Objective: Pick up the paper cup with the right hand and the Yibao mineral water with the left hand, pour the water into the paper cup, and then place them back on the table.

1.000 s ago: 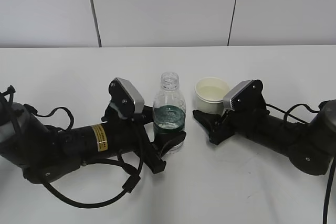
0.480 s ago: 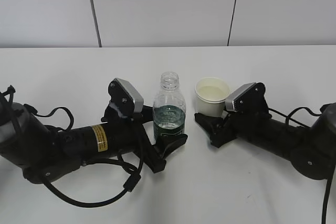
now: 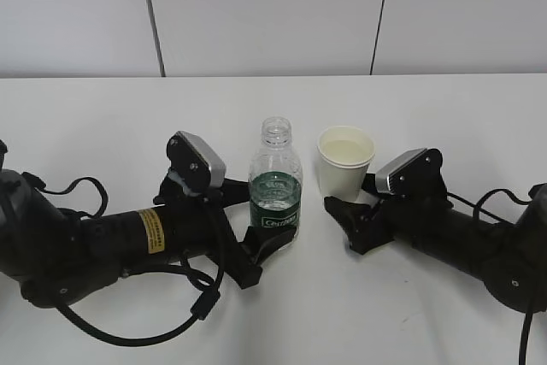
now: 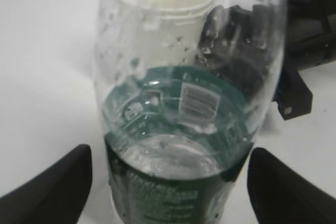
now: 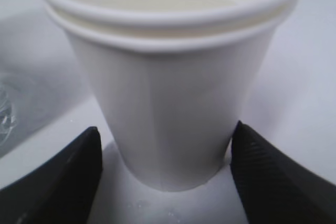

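The Yibao mineral water, capless and part full, stands upright on the white table. My left hand lies low on the table, open, one finger on each side of the bottle's base with small gaps. In the left wrist view the bottle fills the frame between the two fingers. The paper cup stands upright to the bottle's right, with liquid inside. My right hand is open just in front of it. In the right wrist view the cup stands between the fingertips, untouched.
Black cables loop on the table by the left arm and behind the right arm. A white panelled wall runs along the table's far edge. The right arm's fingers show behind the bottle in the left wrist view.
Both arms have drawn back: the left hand slid left and toward the near edge from the bottle, the right hand slid right and away from the cup. Bottle and cup stay put.
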You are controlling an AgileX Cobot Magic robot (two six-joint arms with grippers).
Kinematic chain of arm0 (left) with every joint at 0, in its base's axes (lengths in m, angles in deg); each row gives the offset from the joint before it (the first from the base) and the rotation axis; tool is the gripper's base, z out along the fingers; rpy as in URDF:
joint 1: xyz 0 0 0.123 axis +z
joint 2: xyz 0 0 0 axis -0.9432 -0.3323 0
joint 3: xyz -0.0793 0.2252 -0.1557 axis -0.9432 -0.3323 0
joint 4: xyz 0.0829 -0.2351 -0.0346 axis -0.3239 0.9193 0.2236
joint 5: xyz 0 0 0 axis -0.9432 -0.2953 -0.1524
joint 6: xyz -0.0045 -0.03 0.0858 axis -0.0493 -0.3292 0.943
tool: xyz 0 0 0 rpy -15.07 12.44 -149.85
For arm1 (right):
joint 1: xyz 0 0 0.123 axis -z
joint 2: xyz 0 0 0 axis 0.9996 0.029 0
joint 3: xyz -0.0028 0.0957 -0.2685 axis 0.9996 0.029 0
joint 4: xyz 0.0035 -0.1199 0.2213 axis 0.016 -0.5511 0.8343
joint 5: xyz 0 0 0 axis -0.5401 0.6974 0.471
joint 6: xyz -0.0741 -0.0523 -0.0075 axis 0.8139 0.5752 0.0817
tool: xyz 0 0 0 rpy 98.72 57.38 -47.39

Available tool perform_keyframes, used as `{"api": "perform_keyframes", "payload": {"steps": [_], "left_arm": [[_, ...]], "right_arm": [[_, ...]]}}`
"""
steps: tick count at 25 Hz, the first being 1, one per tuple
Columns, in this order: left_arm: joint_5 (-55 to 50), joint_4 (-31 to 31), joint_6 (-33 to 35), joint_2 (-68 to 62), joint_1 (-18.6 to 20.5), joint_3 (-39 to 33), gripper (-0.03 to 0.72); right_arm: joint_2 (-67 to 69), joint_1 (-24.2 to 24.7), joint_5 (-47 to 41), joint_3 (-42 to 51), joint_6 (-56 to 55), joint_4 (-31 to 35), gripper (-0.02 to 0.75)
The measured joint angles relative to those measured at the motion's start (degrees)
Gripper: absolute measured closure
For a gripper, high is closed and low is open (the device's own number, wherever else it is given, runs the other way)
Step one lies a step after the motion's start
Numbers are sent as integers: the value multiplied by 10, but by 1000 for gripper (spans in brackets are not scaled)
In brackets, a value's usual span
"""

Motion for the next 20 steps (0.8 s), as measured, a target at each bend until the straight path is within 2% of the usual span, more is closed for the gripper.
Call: {"api": "perform_keyframes", "payload": {"steps": [8, 13, 20], "left_arm": [[-2, 2, 0, 3, 8, -24, 136], [-3, 8, 0, 27, 51, -52, 136], [-7, 23, 0, 39, 109, -63, 136]], "right_arm": [[-3, 0, 26, 44, 6, 28, 147], [-7, 0, 36, 64, 9, 51, 148], [-9, 0, 46, 79, 12, 203, 148]]}}
